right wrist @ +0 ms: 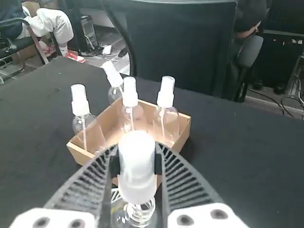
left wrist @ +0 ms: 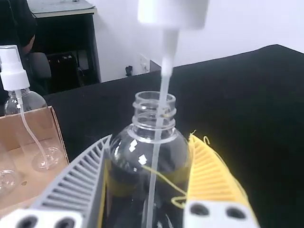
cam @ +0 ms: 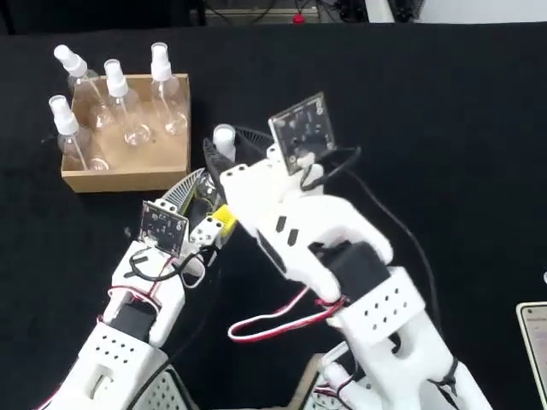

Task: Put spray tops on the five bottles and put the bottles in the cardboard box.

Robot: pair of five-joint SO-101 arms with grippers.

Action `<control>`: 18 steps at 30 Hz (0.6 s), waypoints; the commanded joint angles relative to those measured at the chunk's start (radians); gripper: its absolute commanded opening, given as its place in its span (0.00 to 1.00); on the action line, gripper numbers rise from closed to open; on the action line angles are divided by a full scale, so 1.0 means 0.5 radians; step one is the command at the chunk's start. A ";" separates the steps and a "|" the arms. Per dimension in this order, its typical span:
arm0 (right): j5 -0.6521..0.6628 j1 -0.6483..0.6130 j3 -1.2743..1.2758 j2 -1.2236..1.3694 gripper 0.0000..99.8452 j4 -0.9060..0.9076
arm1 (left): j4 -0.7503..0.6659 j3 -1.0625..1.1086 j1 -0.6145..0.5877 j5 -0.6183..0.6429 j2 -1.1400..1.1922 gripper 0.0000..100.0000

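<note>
We found the left gripper (left wrist: pixel 147 164) clamped on the body of the open bottle (left wrist: pixel 142 142), which stood upright between its jaws. The right gripper (right wrist: pixel 136 171) gripped the spray top (right wrist: pixel 136 164) directly above that bottle's neck, its tube running down through the opening, the cap not yet seated. The cardboard box (cam: pixel 128 175), toward the far left corner of the table (cam: pixel 444 128), held four capped bottles (cam: pixel 128 107) just beyond both grippers.

I see open table (cam: pixel 444 128) right of the arms, while four capped bottles (cam: pixel 120 98) fill the back and left of the cardboard box (cam: pixel 128 181), leaving bare floor at its corner nearest the left tool (left wrist: pixel 149 140) and right tool (right wrist: pixel 137 149), which crowd together there.
</note>
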 commanded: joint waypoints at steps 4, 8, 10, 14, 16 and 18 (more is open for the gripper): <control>0.031 -0.025 0.143 -0.060 0.01 -0.288 | -0.043 -0.029 -0.023 0.021 -0.031 0.04; 0.031 -0.025 0.176 -0.063 0.01 -0.285 | -0.043 -0.029 -0.026 0.021 -0.031 0.04; 0.031 -0.021 0.213 -0.072 0.01 -0.285 | -0.046 -0.029 -0.026 0.021 -0.031 0.04; 0.031 -0.021 0.311 -0.069 0.01 -0.298 | -0.046 -0.032 -0.026 0.012 -0.031 0.04; 0.031 -0.021 0.333 -0.072 0.01 -0.298 | -0.046 -0.032 -0.026 0.012 -0.031 0.04; 0.031 -0.021 0.339 -0.072 0.01 -0.298 | -0.046 -0.032 -0.026 0.012 -0.031 0.04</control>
